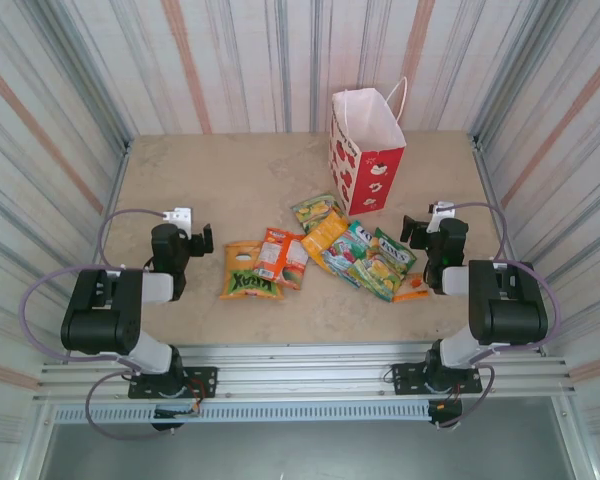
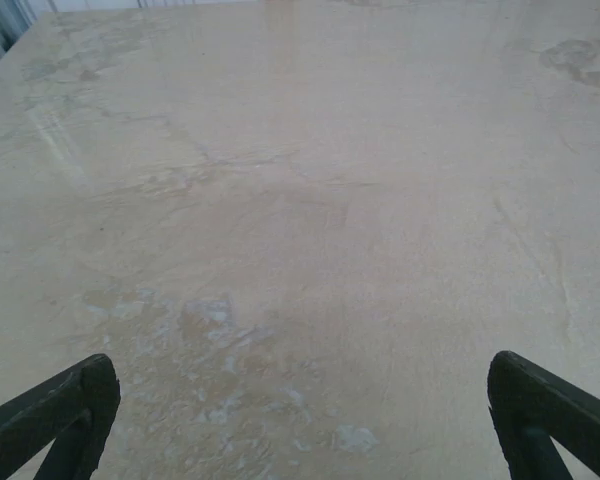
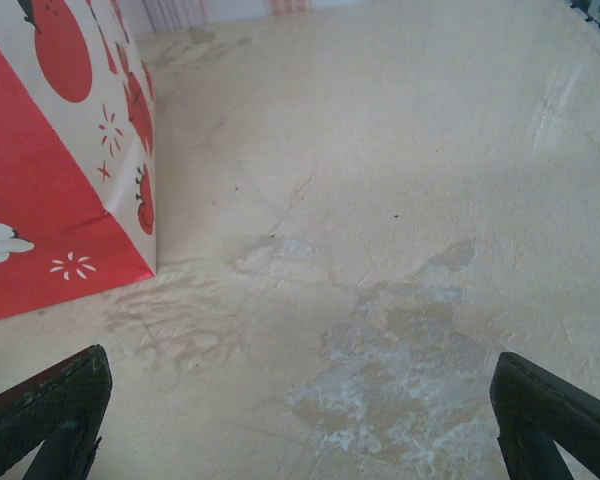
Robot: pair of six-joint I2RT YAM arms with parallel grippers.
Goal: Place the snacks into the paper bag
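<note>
Several snacks lie in a loose cluster mid-table: an orange packet (image 1: pixel 250 272) at the left, an orange-red one (image 1: pixel 280 258) beside it, green and yellow ones (image 1: pixel 378 272) to the right. The paper bag (image 1: pixel 368 150) stands upright behind them, white at the top and red below; its red corner (image 3: pixel 50 180) is at the left of the right wrist view. My left gripper (image 1: pixel 204 240) (image 2: pixel 300 420) is open over bare table, left of the snacks. My right gripper (image 1: pixel 411 228) (image 3: pixel 300 415) is open too, right of the snacks and just in front of the bag, holding nothing.
The beige stone tabletop (image 1: pixel 230 170) is closed in by striped metal walls on three sides. A small orange scrap-like packet (image 1: pixel 412 292) lies close to the right arm. Worn pale patches (image 3: pixel 400 360) mark the surface under the right gripper.
</note>
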